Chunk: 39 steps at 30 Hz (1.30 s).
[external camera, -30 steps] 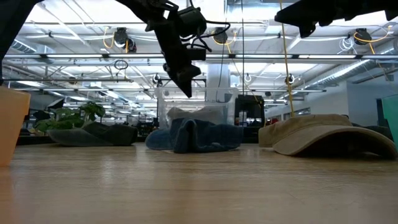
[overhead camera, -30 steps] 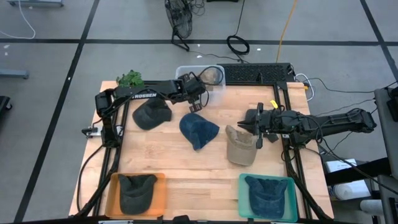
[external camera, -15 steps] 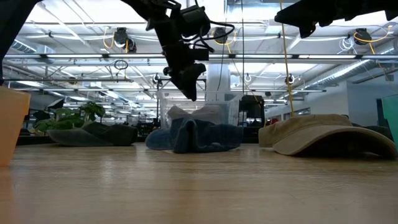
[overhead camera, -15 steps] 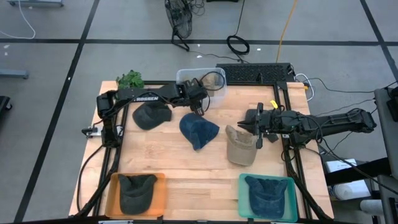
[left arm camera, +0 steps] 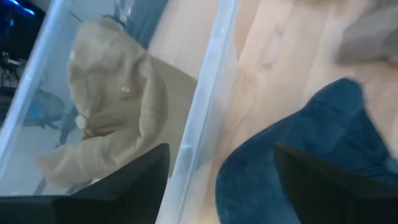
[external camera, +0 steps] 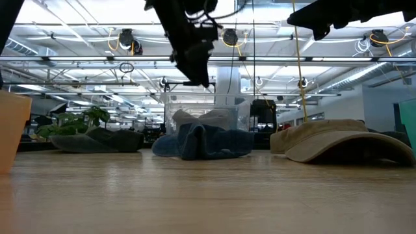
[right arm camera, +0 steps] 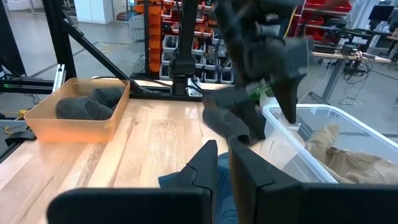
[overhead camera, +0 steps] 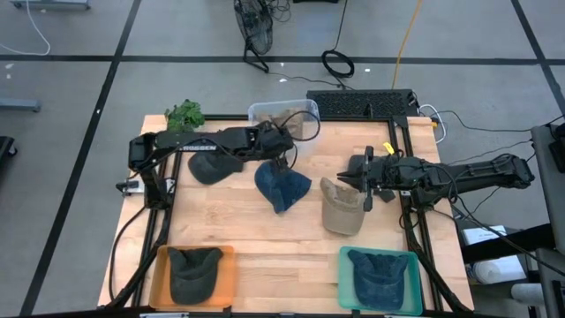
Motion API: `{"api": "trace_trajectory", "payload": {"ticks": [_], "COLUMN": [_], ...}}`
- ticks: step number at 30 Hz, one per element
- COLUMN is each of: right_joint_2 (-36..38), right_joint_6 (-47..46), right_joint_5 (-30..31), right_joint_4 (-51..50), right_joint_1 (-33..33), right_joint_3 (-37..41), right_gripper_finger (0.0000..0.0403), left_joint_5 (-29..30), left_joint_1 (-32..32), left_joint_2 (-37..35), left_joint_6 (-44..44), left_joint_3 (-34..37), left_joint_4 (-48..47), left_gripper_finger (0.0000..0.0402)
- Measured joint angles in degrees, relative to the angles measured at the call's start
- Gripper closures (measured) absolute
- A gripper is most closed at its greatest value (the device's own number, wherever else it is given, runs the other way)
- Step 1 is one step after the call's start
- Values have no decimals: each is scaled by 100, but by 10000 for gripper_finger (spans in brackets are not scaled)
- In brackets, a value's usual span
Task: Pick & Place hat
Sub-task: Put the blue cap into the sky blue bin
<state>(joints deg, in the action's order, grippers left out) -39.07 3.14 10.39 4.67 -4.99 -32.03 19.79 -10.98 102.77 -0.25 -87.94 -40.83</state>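
A blue hat (overhead camera: 282,187) lies crumpled on the table's middle; it also shows in the low view (external camera: 203,142) and the left wrist view (left arm camera: 311,149). My left gripper (overhead camera: 282,152) hovers open over the hat's far edge, high above it in the low view (external camera: 198,75), touching nothing. A dark hat (overhead camera: 212,164) lies to the left and a tan hat (overhead camera: 341,208) to the right. My right gripper (overhead camera: 365,184) hangs shut and empty above the tan hat's far right side.
A clear bin (overhead camera: 284,117) at the far edge holds another tan hat (left arm camera: 109,106). An orange tray (overhead camera: 161,274) with a dark hat and a teal tray (overhead camera: 346,281) with a blue hat stand at the near edge. A small green plant (overhead camera: 184,112) is at the far left.
My left gripper has moved from beside the clear bin toward the table's near edge, and now stands over the blue hat's far edge. The tan hat in the clear bin has shifted; the other hats have not moved.
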Motion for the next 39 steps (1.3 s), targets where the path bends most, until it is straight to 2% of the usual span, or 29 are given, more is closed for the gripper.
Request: {"api": "trace_trajectory", "payload": {"ticks": [8, 13, 18, 22, 24, 28, 30, 35, 39], "right_joint_2": [0, 0, -15, -20, -17, -18, -17, -17, -114], "right_joint_6": [15, 35, -289, -533, -538, -394, -369, -409, -745], "right_joint_5": [0, 14, 19, -6, -7, -1, -2, -2, 184], "right_joint_4": [20, 28, 130, 303, 416, 497, 495, 565, 1042], "right_joint_1": [0, 0, 0, 0, 3, 4, 4, 44, 205], "right_joint_3": [0, 0, 56, 397, 553, 774, 826, 861, 861], "right_gripper_finger": [383, 383, 383, 383, 383, 383, 383, 383, 383], "left_joint_5": [-12, 173, 640, 1036, 1218, 1160, 1053, -45, -76], "left_joint_1": [382, 745, 1194, 1472, 1585, 1792, 1948, 2176, 2065], "left_joint_2": [-837, -1081, -1053, -1197, -1424, -2207, -2689, -3742, -4232], "left_joint_6": [-723, -1253, -702, -389, -312, -343, -346, 281, 480], "left_joint_3": [0, 29, 398, 772, 993, 1589, 2035, 3450, 4292], "left_joint_4": [-113, 260, 1350, 1472, 1480, 1600, 2075, 4110, 5355], "left_gripper_finger": [124, 153, 188, 223, 244, 288, 307, 343, 363]}}
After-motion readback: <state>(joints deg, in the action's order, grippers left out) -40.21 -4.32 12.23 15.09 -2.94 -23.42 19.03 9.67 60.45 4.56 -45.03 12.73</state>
